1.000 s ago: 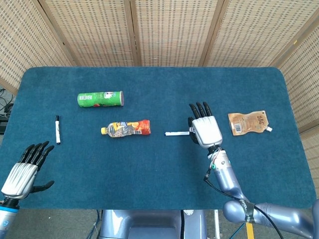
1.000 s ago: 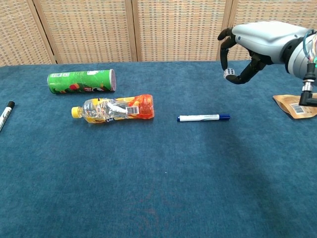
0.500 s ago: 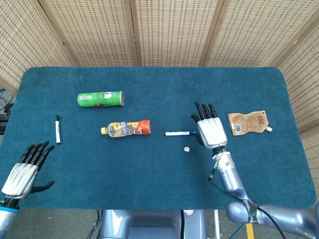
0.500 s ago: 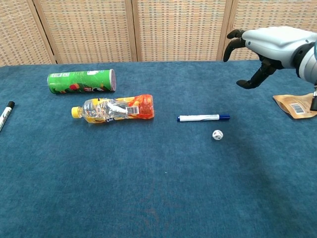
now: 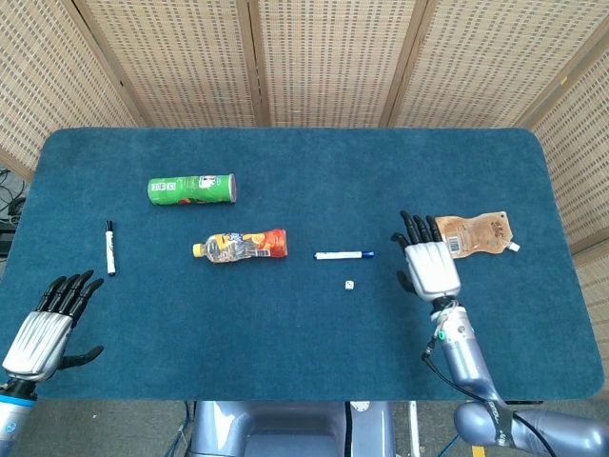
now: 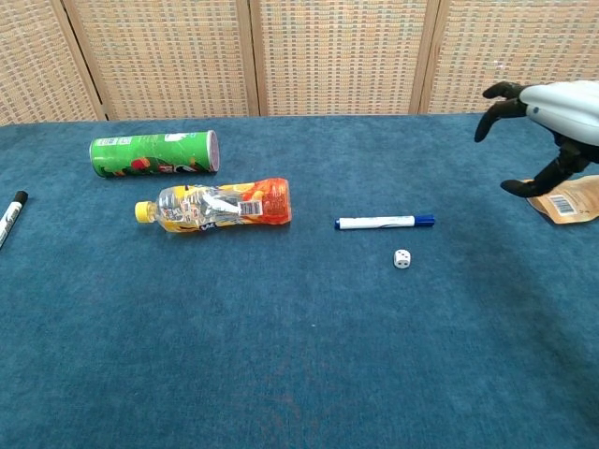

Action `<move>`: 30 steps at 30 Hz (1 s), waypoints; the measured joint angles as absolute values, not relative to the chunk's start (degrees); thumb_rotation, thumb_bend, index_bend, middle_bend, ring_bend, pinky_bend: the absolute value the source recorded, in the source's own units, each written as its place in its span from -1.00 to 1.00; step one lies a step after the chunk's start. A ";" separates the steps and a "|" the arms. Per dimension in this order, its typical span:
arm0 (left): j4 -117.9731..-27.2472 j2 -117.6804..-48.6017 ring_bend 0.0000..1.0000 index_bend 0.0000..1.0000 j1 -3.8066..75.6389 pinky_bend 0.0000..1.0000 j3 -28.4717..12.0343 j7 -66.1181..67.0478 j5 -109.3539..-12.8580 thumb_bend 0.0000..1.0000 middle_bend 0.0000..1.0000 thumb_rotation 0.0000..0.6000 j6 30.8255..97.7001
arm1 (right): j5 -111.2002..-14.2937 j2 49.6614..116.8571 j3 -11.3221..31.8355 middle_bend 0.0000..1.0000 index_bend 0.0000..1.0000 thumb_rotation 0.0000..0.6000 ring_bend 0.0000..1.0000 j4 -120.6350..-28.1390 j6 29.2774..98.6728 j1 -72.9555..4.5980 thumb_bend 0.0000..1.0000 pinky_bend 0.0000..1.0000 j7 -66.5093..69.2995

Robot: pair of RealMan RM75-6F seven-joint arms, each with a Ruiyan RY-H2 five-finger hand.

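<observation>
Counter (image 5: 304, 162), blue cloth top. Green snack canister (image 5: 191, 188) lying on its side, far left. Below it, plastic drink bottle (image 5: 240, 246), also on its side. Black marker (image 5: 110, 248) near left edge. Blue-capped pen (image 5: 343, 255) at centre; small white die (image 5: 349, 285) just below. Brown pouch (image 5: 475, 234) at right. Right robot hand (image 5: 430, 262) empty, fingers spread, beside the pouch. Left robot hand (image 5: 48, 324) empty, fingers apart, at near-left corner.

Each robot hand has a silver-white shell over its back and slim black fingers. The right robot hand (image 5: 430, 268) joins a narrow wrist with a small green and red spot, then a smooth blue-grey metallic forearm with a thin black cable running alongside. The left robot hand (image 5: 46, 327) has a ribbed silver back, and a blue-grey base sits below
</observation>
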State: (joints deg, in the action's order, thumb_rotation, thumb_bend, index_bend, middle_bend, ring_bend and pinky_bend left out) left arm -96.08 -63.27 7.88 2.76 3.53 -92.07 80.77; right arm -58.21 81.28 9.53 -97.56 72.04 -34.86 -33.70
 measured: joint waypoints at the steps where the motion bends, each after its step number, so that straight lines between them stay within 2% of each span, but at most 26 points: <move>1: -96.08 -63.29 -1.00 -1.00 7.87 -1.00 2.77 3.59 -92.10 -0.65 -1.00 1.00 80.79 | -59.13 80.89 8.86 -1.00 -0.50 1.00 -1.00 -97.51 72.57 -33.93 -0.27 -1.00 -32.51; 8: -95.99 -63.45 -1.00 -1.00 7.77 -1.00 2.75 4.16 -92.28 -0.65 -1.00 1.00 81.08 | -66.33 78.73 3.85 -1.00 -0.52 1.00 -1.00 -96.30 76.74 -27.73 -0.27 -1.00 -25.16; 19: -95.83 -63.76 -1.00 -1.00 7.34 -1.00 2.60 5.84 -92.36 -0.65 -1.00 1.00 81.96 | -76.44 76.63 -3.69 -1.00 -0.66 1.00 -1.00 -90.69 84.16 -17.43 -0.27 -1.00 -16.28; 24: -95.43 -64.07 -1.00 -1.00 7.28 -1.00 2.55 6.38 -92.53 -0.65 -1.00 1.00 82.17 | -78.67 76.35 -4.92 -1.00 -0.66 1.00 -1.00 -87.28 85.95 -14.18 -0.27 -1.00 -12.82; 30: -95.15 -64.18 -1.00 -1.00 6.98 -1.00 2.54 6.32 -92.85 -0.65 -1.00 1.00 82.93 | -80.38 75.73 -3.34 -1.00 -0.66 1.00 -1.00 -85.91 87.46 -12.61 -0.27 -1.00 -9.93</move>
State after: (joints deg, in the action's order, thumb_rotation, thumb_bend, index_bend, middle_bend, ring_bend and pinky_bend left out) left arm -95.15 -64.18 6.98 2.54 6.32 -92.85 82.93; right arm -80.38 75.73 -3.34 -85.91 87.46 -12.61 -9.93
